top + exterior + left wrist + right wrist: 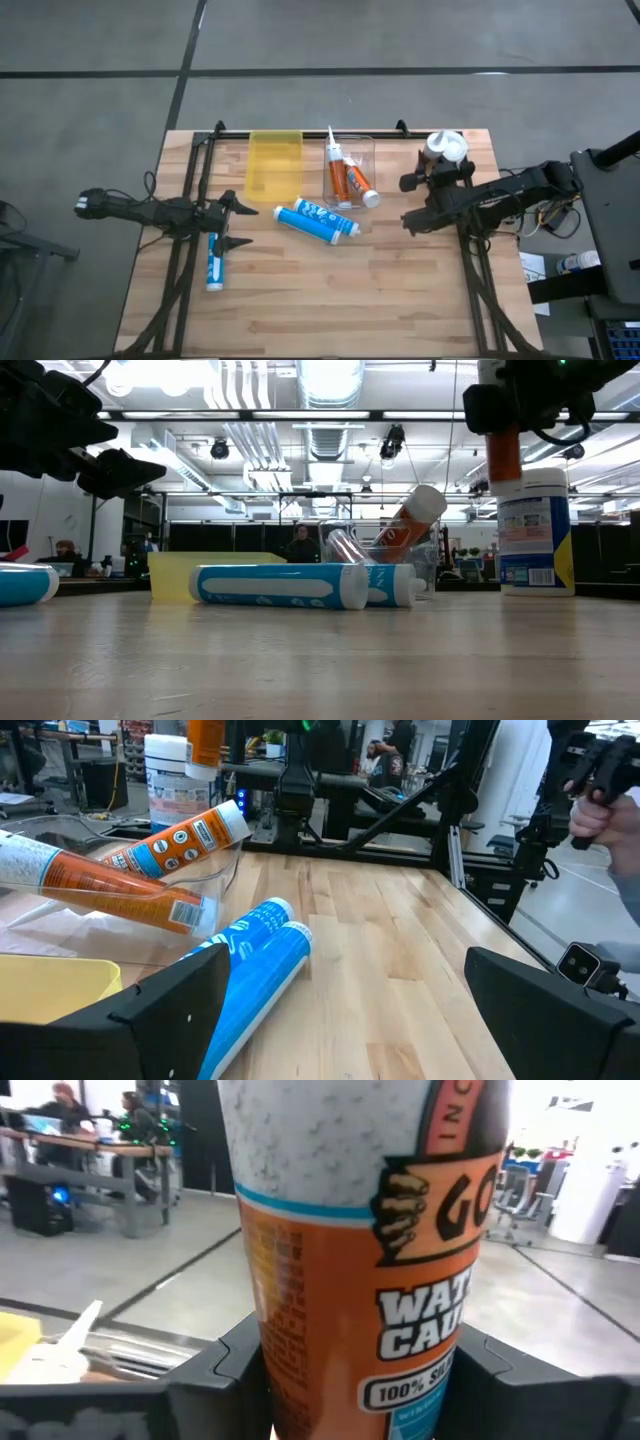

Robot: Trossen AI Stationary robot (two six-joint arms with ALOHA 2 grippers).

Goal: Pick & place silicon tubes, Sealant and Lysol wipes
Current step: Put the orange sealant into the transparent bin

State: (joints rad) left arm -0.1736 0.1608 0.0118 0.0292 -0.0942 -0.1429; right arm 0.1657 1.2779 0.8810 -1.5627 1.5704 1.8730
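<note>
The orange sealant tube [360,1260] hangs upright in the right gripper [437,182], whose jaws are clenched around its body; it is lifted off the bench [330,300] near the far right corner, close to the Lysol wipes [534,530], which stand upright on the wood. Judging from the task, this tube is on its way to the clear bin [362,150] at the far edge. To do that well, carry it high enough to clear the canister's lid and the bin's wall, tilt it to match the tubes lying there, and let go only once it is low inside, since a tall tube dropped upright would likely tip out.

The clear bin holds two orange tubes [347,178], one leaning with its white cap over the near rim. Beside it, the yellow bin [274,163] looks to hold nothing. Two blue-and-white silicone tubes [316,220] lie together on the bench just in front of the bins, and a third blue tube [214,262] lies by the left gripper [238,225], which waits above it with jaws spread and holding nothing
</note>
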